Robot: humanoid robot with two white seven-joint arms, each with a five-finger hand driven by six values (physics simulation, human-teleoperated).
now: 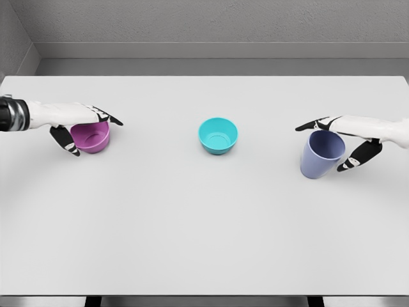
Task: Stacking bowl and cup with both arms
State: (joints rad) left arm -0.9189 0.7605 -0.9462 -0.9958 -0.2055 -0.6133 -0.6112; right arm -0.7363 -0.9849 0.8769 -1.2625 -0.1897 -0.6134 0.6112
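Observation:
A purple bowl [91, 139] stands at the left of the white table [204, 230]. My left hand [96, 136] reaches over it from the left, fingers along its far rim and thumb on its near left side, shut on it. A teal bowl [218, 135] sits upright and alone at the table's middle. At the right, a lavender cup [321, 157] stands upright, its mouth turned up. My right hand [319, 149] clasps it, fingers over the far rim and thumb at its near right side.
The table's far edge meets a grey wall [204, 25]. Its near edge runs along the bottom of the view.

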